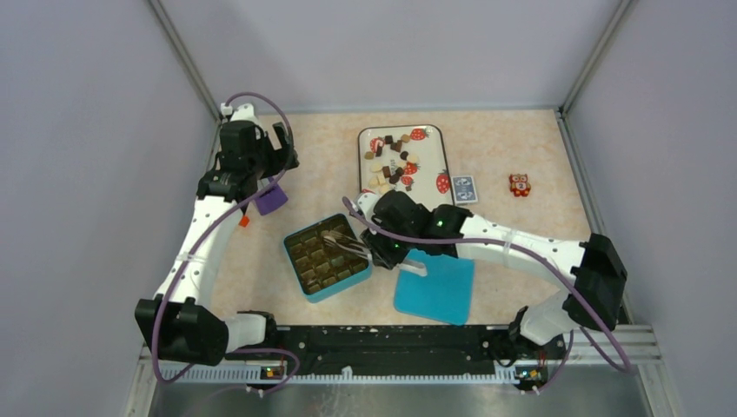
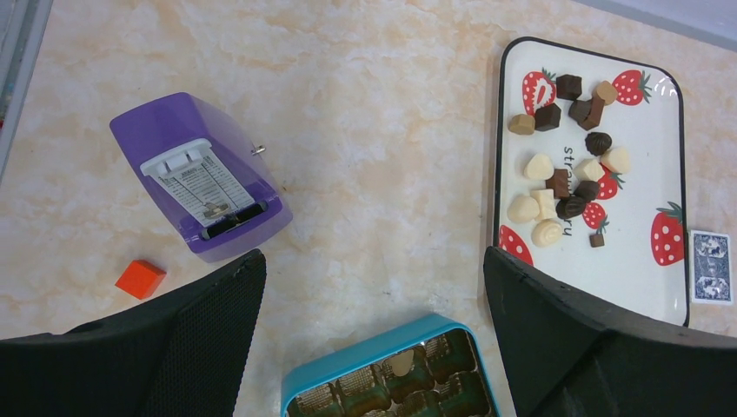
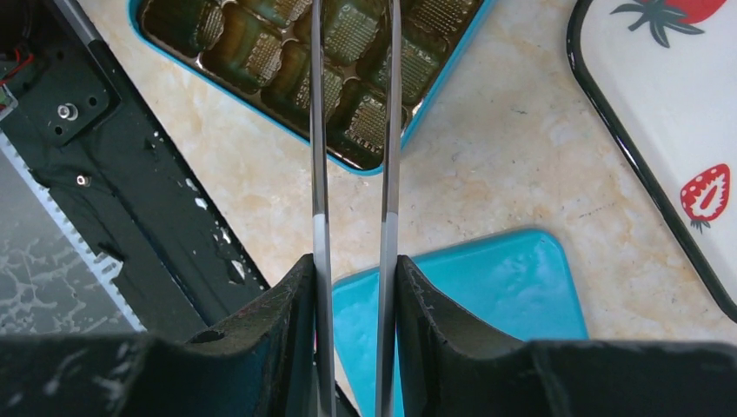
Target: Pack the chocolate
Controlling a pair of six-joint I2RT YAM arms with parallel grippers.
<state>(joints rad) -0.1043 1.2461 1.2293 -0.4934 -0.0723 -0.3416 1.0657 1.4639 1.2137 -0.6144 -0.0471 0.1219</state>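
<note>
Pinching a pair of metal tweezers (image 3: 317,174), the right fingers (image 3: 278,347) are closing narrowly on the two blades. The blades are reaching out over the open teal box (image 1: 339,289). The tweezer tips are running off the top of the right wrist view, so I cannot tell whether they are carrying anything.

The left fingers (image 2: 200,347) are spreading wide, holding nothing and hanging above the bare surface (image 2: 365,130).

Most of the chocolate (image 2: 556,182) is lying in a loose cluster on the strawberry tray (image 2: 643,287), well apart from the box.

Only the left wrist view is showing one cream piece (image 2: 401,360) sitting in a box compartment. It is also giving close looks at a purple gadget (image 2: 204,174), an orange cube (image 2: 140,278) and a playing card (image 2: 711,267) just beside the tray.

Only the top view is showing the orange owl figure (image 1: 519,183).

The right wrist view is showing the teal lid (image 3: 469,287) lying flat near the box.
</note>
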